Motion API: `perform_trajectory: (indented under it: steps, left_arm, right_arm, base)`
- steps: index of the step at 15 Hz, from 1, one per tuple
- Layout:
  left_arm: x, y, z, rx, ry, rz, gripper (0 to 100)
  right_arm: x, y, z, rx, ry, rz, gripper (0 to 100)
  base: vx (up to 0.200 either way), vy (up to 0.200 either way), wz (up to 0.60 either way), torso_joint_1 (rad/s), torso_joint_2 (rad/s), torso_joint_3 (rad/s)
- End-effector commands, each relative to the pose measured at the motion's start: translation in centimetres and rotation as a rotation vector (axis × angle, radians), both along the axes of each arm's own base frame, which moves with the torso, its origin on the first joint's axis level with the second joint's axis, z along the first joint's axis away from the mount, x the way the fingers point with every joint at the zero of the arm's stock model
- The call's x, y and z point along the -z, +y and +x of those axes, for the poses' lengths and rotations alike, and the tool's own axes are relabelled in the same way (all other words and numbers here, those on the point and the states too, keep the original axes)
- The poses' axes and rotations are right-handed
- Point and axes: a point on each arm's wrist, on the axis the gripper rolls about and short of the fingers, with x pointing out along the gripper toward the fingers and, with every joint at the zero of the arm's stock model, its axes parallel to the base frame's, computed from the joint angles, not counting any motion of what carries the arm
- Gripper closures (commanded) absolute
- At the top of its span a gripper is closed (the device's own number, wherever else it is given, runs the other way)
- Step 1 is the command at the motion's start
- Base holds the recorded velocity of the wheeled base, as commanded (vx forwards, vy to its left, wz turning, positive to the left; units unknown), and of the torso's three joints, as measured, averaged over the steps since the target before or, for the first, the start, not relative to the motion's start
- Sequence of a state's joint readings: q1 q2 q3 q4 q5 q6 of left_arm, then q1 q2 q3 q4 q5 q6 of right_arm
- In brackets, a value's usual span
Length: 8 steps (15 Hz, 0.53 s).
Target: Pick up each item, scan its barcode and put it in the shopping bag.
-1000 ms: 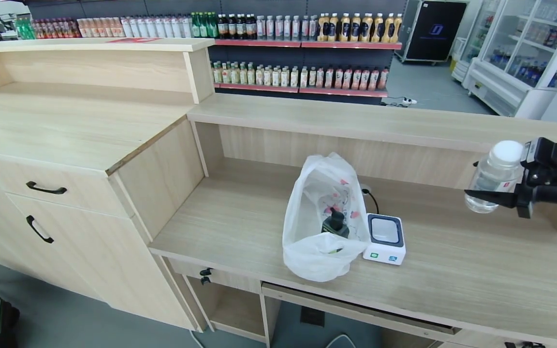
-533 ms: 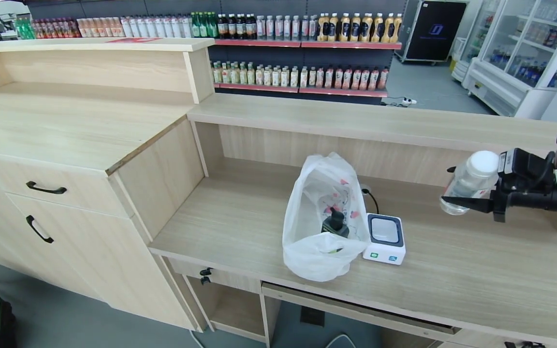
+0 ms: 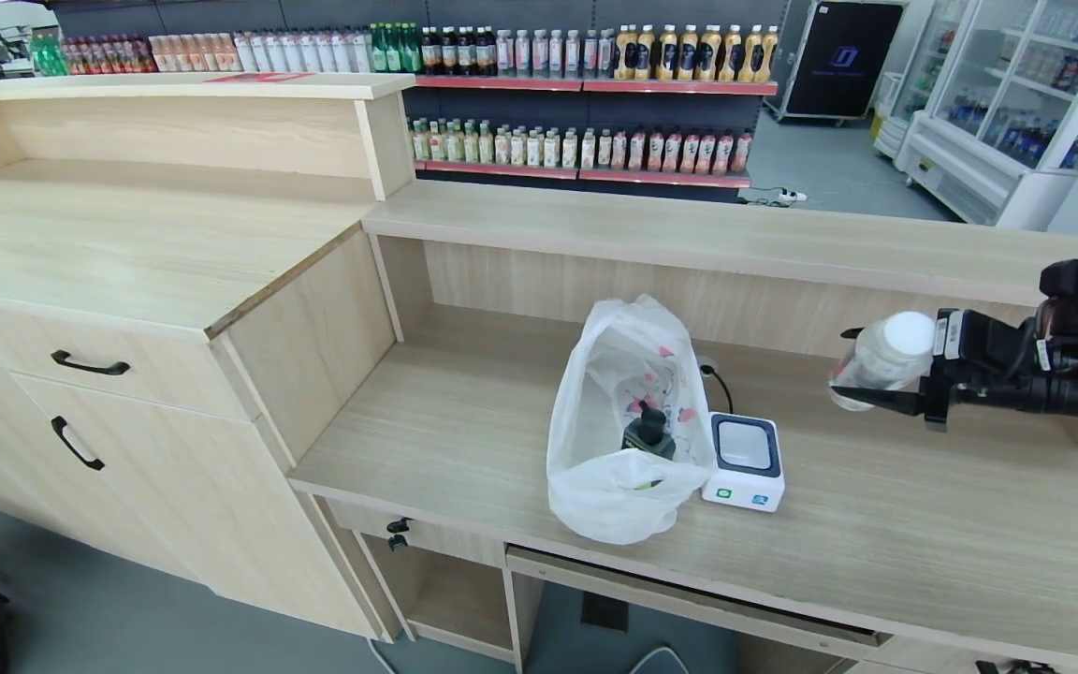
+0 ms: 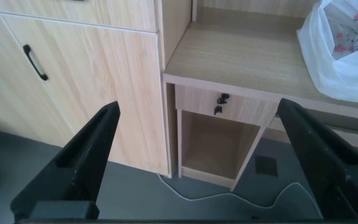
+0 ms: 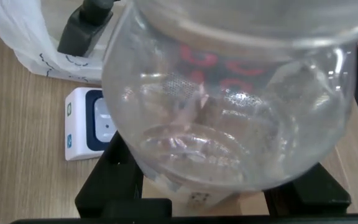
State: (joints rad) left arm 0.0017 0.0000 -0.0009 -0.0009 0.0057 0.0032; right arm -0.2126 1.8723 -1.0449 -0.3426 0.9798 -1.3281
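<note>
Sliding toward the robot's left and slightly lower than a second ago, the bottle [image 3: 876, 360] is now hanging in the air over the worktop [image 3: 876, 534], nearer the scanner [image 3: 745, 454] but well apart from it. The right jaws are clamping its body from both sides. It is a clear plastic bottle with a white cap, and it is tilting, with the cap up toward the wrist and the base down toward the scanner. Red print is showing through its rounded wall in the right wrist view. The shopping bag [image 3: 628, 421] is standing open, touching the scanner, with a dark bottle [image 3: 649, 432] sitting inside. The left jaws are gaping wide with nothing between them, hanging low before the cupboard front [image 4: 92, 74].
</note>
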Motion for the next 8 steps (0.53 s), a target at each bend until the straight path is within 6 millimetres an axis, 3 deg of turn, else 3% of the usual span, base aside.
perform_trajectory:
  steps: [1,8]
  left_arm:
    - [0.0,0.0,0.0,0.0,-0.001,0.0,0]
    - [0.0,0.0,0.0,0.0,0.0,0.0,0]
  right_arm:
    - [0.6,0.0,0.1,-0.003,0.013,0.003,100]
    - [2.1,-0.2,1.3,-0.009,0.024,0.007,100]
  base:
    - [0.0,0.0,0.0,0.0,0.0,0.0]
    - [0.0,0.0,0.0,0.0,0.0,0.0]
